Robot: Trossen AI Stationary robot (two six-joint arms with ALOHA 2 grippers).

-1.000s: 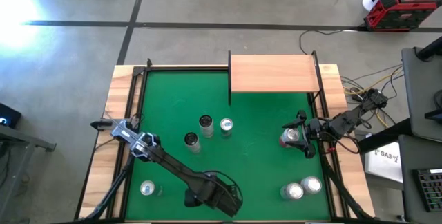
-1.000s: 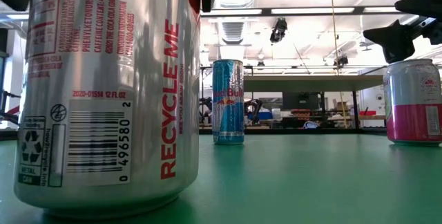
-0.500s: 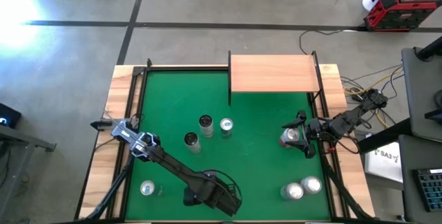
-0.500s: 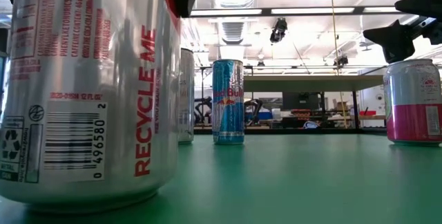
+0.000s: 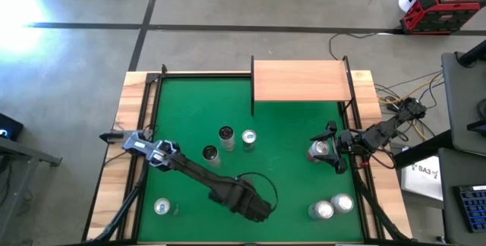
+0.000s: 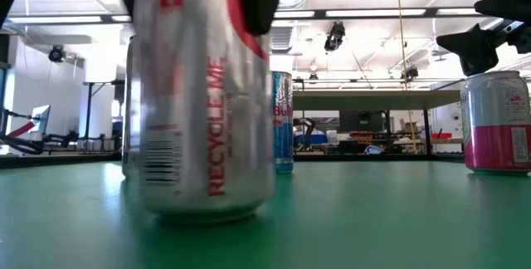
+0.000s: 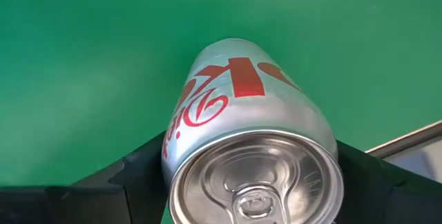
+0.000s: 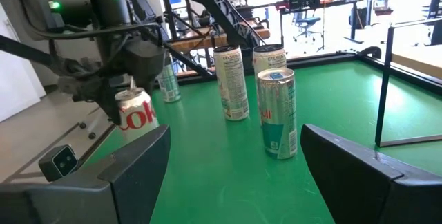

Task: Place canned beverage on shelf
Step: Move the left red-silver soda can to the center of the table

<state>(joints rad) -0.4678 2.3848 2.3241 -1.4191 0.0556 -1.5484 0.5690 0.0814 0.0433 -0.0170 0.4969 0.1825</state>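
My left gripper [image 5: 253, 208] is shut on a silver Diet Coke can [image 7: 242, 113] over the near middle of the green felt. The can also shows in the low view [image 6: 207, 119] and the right wrist view [image 8: 135, 117]. My right gripper [image 5: 325, 152] is open at the right side, just above a pink-and-silver can [image 6: 496, 124] that stands on its base. I see no touch there. The shelf [image 5: 302, 80], a pale-wood board on thin black posts, stands at the far right. My left gripper pinches the Coke can's upper wall just below the rim [image 7: 176, 162], one finger [image 7: 141, 179] on each side. The fingers come from above, pointing down. The can is close to upright. I cannot tell whether its base touches the felt.
Three cans stand mid-table [image 5: 226, 134] [image 5: 248, 137] [image 5: 210, 153], among them a blue Red Bull can [image 6: 284, 119]. One can stands near-left [image 5: 162, 206] and two near-right [image 5: 332, 206]. Wooden rims [image 5: 133, 124] bound the felt. A shelf post [image 8: 387, 86] rises by the right gripper.
My left gripper has carried the Coke can somewhat toward the far edge. In the low view the can has drawn away from the camera and now covers part of the Red Bull can. The can stays held and close to upright.
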